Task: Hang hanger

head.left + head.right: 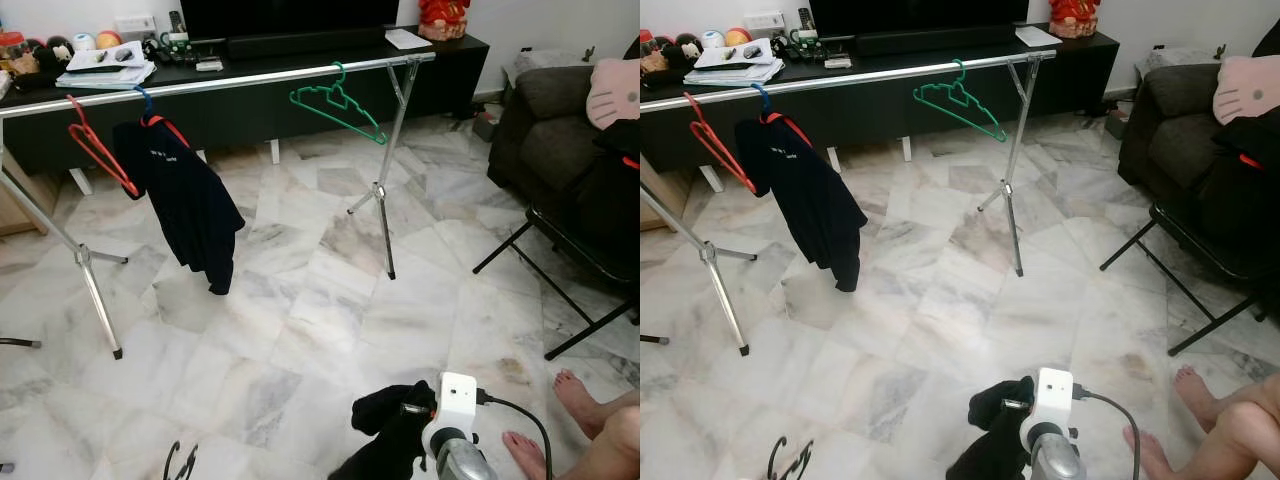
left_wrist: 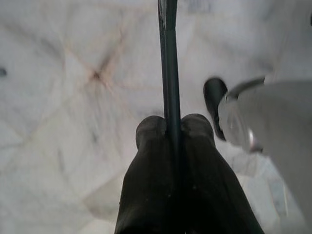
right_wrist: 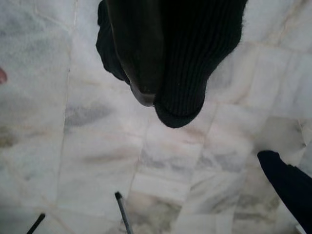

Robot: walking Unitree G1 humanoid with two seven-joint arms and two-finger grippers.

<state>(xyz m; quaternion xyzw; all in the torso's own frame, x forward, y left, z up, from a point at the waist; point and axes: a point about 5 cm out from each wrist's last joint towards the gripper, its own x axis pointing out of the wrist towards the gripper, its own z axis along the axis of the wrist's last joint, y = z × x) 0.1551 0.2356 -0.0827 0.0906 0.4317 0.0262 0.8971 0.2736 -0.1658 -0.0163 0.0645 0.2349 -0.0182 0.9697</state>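
Observation:
A silver clothes rack [image 1: 250,78] stands across the room ahead. On its rail hang a red hanger [image 1: 95,145], a blue hanger carrying a dark navy shirt [image 1: 185,200], and a green hanger [image 1: 335,102]. My left gripper [image 2: 173,124] is low at the bottom left, shut on the thin bar of a black hanger [image 2: 168,58], whose curved end [image 1: 180,460] shows above the floor. My right gripper [image 3: 161,100] is low at the bottom centre, shut on a black knit garment [image 1: 385,410] that drapes over its fingers.
A black TV console [image 1: 250,100] with clutter on top stands behind the rack. A dark sofa [image 1: 550,110] and a black folding chair [image 1: 580,260] stand at the right. A person's bare feet [image 1: 575,395] rest on the marble floor by my right arm.

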